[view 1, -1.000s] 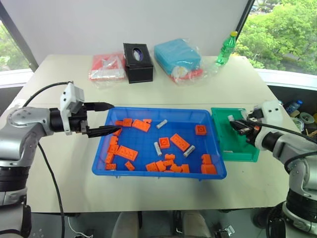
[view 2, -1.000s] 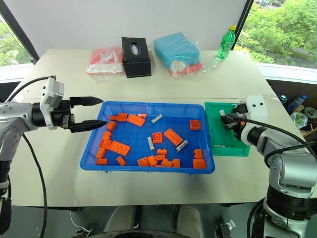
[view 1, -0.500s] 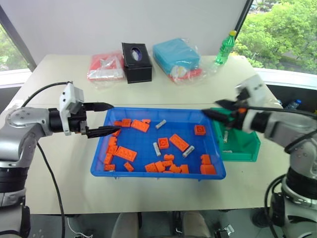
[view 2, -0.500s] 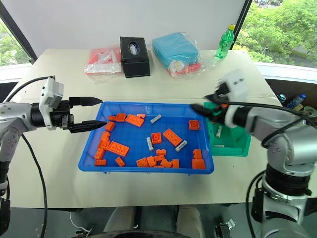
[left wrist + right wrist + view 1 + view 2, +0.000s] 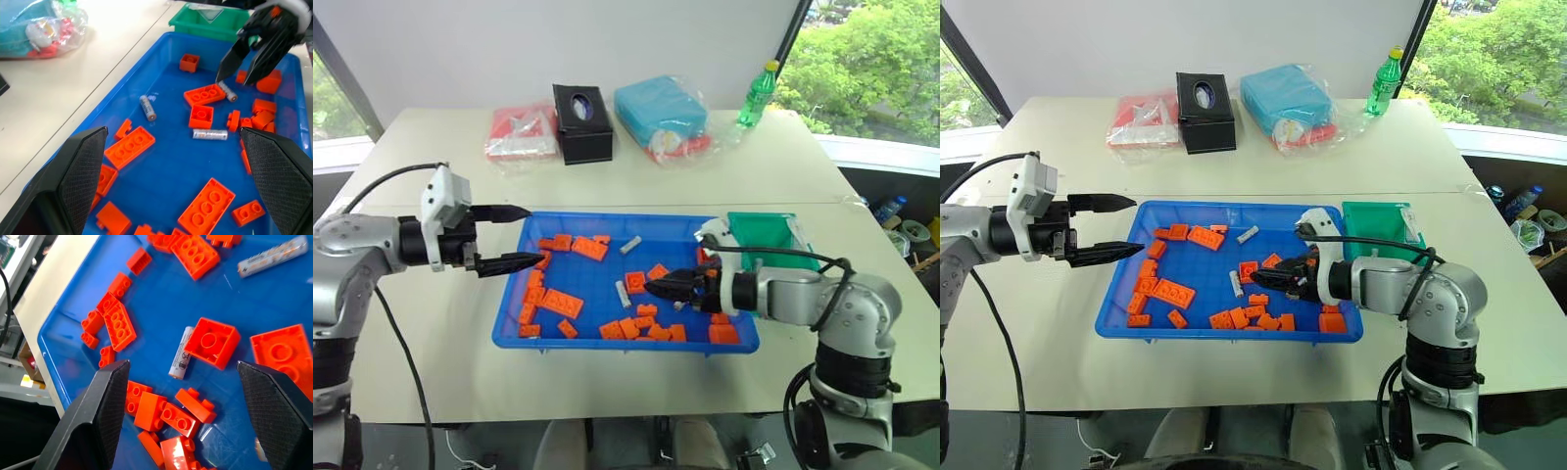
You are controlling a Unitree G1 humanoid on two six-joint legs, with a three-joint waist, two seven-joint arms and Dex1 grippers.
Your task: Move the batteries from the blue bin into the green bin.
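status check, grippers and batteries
Right gripper open, above blue bin. Left gripper open at its rim. Batteries lie among orange bricks.

The left gripper [image 5: 514, 238] is hovering with fingers spread, pointing right. The right gripper [image 5: 1268, 277] is reaching left, angled downward, fingers parted.

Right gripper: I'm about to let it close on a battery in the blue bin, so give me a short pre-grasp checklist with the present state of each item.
1. Right gripper open: ok, fingers spread.
2. Over the blue bin: ok.
3. Battery in line: ok, one battery lies between the fingers in the right wrist view.
4. Bricks clear of that battery: not ok, an orange brick touches its side.
5. Left gripper out of the way: ok, at the bin's far-left edge, open.
6. Green bin free to receive: cannot tell, the inside is barely visible.
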